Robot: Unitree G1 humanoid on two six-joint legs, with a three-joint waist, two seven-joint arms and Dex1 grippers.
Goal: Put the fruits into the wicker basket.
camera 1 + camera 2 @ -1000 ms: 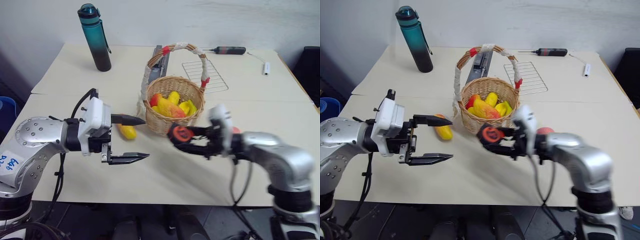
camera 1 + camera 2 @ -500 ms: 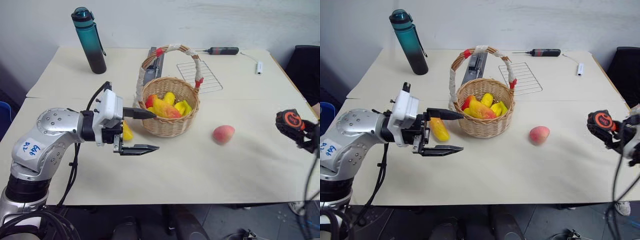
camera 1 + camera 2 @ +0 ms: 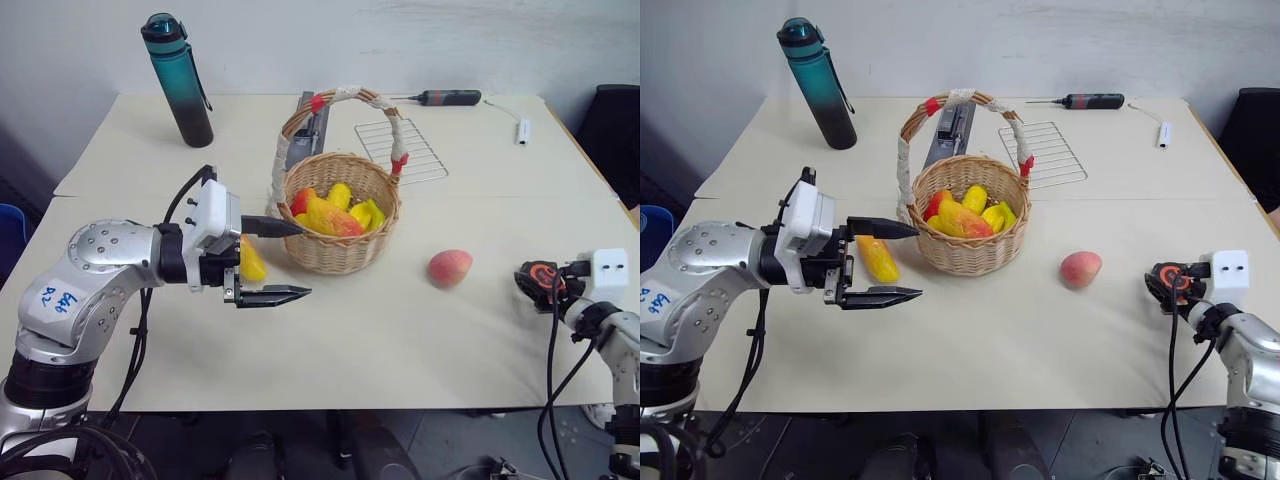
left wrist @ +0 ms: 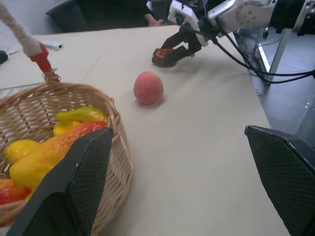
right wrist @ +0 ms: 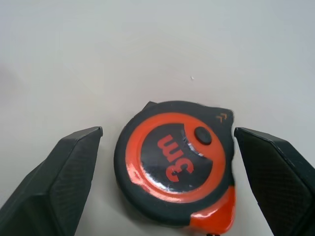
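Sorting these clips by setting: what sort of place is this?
Probably a lab or workshop, not a kitchen: a plain table holds a screwdriver, a tape measure and a wire rack beside the wicker basket.

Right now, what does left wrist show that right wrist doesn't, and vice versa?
Left wrist alone: the wicker basket with yellow and red fruit inside, the peach-like fruit lying loose on the table, the left gripper open, and the right gripper seen from across the table.

Right wrist alone: a close look at the tape measure's orange face with its "3m" marking, lying flat between the open right gripper fingers, touching neither.

Both: the tape measure resting on the table, released.
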